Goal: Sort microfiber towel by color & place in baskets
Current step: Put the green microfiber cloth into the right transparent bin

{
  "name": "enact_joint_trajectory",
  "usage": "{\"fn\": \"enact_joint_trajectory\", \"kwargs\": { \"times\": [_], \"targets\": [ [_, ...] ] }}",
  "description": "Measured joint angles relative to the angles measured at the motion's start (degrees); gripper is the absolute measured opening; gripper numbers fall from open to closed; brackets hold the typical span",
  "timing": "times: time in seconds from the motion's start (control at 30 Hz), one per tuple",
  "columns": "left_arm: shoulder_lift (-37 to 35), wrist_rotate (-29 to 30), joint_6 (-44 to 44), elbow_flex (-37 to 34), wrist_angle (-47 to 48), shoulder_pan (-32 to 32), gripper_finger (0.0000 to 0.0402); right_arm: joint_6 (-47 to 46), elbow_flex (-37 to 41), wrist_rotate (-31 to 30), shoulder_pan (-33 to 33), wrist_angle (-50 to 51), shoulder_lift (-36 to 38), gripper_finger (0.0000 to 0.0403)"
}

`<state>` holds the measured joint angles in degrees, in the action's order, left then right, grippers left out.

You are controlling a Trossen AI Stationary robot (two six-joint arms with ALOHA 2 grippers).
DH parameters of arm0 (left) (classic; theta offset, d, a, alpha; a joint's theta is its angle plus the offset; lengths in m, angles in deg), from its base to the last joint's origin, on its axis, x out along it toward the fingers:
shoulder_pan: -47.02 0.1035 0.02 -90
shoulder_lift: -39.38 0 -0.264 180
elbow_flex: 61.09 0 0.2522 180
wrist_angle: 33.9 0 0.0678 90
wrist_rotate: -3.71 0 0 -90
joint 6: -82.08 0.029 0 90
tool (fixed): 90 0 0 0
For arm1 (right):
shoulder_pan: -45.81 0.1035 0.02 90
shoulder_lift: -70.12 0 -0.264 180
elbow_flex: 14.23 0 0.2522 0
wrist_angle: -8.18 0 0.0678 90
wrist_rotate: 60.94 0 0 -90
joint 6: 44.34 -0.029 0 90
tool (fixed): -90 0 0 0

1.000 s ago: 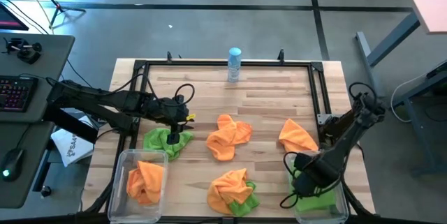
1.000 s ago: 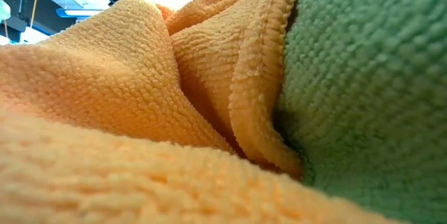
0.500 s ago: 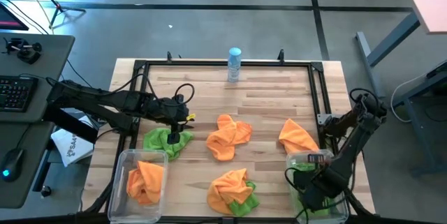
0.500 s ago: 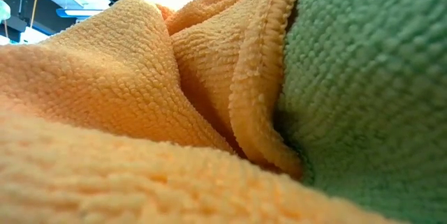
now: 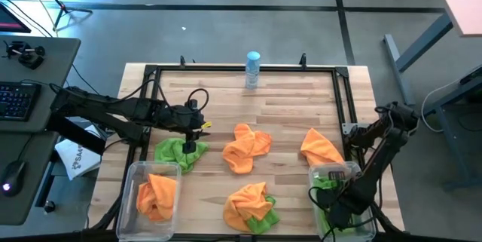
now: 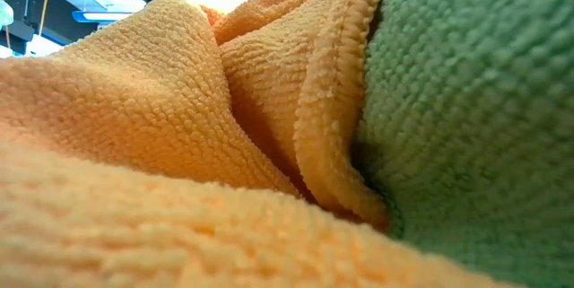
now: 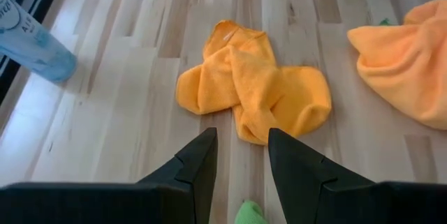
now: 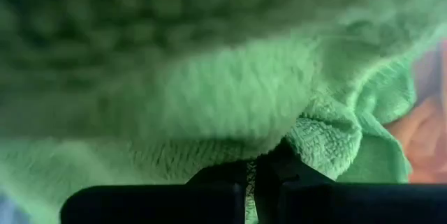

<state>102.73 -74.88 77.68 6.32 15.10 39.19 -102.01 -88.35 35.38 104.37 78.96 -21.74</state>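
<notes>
Towels fill low view, high (overhead) shows baskets

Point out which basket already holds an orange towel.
The left basket, beside the left arm: an orange towel lies inside it. The right basket holds only green cloth, with the right tool down in it.

Wooden table seen from above, bottle at the far edge, left gripper over a green towel near the left edge, orange towels mid-table, right gripper down in the right-corner basket of green cloth, orange-filled basket at the left near corner
</notes>
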Motion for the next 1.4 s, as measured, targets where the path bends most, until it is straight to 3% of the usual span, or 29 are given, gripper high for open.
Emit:
{"fn": "enact_joint_trajectory", "kwargs": {
  "times": [0.27, 0.53, 1.03, 1.27, 1.4],
  "targets": [
    [0.0, 0.13, -1.49, 0.0, -1.38, 0.0, 0.0117, -1.29, 5.05, -1.75, 0.0, -1.51, 0.02, 0.0],
    [0.0, 0.13, -1.5, 0.0, -1.42, 0.0, 0.0117, -1.47, 3.0, -2.39, 0.0, -1.21, 1.22, 0.0],
    [0.0, 0.13, -3.04, 0.0, -1.89, 0.0, 0.0117, -11.01, 0.77, -2.65, 0.0, 3.35, 8.84, 0.0004],
    [0.0, 1.2, -3.06, 0.0, -1.9, 0.0, 0.0117, -12.33, 0.75, -2.19, 0.0, 5.53, 10.1, 0.0078],
    [0.1, 1.38, -3.06, 0.0, -1.92, 0.0, 0.0117, -9.92, 0.75, 1.41, -0.02, 5.7, 10.33, 0.012]
  ]
}}
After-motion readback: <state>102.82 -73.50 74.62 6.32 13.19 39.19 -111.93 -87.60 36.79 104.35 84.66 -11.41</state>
